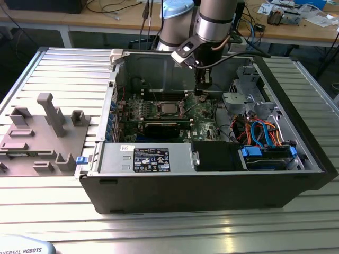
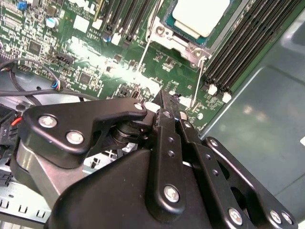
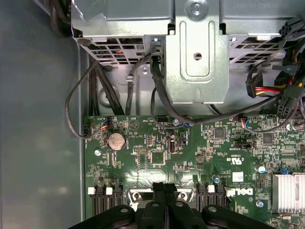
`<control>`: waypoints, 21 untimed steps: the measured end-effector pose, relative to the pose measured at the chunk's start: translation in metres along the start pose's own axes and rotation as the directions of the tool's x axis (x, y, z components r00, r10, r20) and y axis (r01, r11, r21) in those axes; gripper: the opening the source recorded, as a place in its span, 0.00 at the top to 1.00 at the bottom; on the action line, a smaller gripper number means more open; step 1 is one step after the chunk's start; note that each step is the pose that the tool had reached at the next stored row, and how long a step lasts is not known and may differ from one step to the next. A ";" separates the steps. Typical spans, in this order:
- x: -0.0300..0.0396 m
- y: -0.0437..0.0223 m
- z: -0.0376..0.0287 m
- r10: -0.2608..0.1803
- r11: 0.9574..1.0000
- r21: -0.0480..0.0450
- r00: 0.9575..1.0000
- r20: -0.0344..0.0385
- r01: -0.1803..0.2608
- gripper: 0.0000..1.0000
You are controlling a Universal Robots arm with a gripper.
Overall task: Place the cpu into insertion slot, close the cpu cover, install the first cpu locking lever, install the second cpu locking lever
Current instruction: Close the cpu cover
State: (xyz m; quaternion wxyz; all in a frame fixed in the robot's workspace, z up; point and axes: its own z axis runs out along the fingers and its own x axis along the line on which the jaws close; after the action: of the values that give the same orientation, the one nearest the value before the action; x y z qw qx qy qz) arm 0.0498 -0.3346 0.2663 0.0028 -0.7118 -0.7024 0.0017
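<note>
**A:** Exterior view: why is the gripper [image 1: 203, 89] inside the case [image 1: 212, 196], to the exterior view's right of the cpu [image 1: 168, 109]?

**B:** Probably to work the socket's hardware.

**A:** Second wrist view?

**B:** The cpu lies seated in the insertion slot [image 2: 183, 33]. The jaws are pressed together and empty, beside a wire lever [image 2: 199, 81].

**A:** First wrist view?

**B:** The closed tips are over the motherboard [image 3: 157, 157], with the drive cage [image 3: 195, 57] beyond.

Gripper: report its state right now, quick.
Gripper: closed, nothing visibly held, down inside the case over the motherboard.
</note>
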 end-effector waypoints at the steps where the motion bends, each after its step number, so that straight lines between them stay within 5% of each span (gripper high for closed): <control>1: 0.0000 0.0013 -0.0001 0.000 1.000 0.000 1.000 0.000 0.000 0.89; 13: 0.0009 0.0169 0.0042 -0.009 1.000 0.003 1.000 0.001 0.009 0.89; 21: 0.0020 0.0175 0.0139 -0.046 0.999 0.003 0.999 0.001 0.046 0.89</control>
State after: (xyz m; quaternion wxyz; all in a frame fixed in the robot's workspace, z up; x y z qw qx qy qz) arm 0.0673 -0.3328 0.2523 0.0034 -0.6955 -0.7185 0.0029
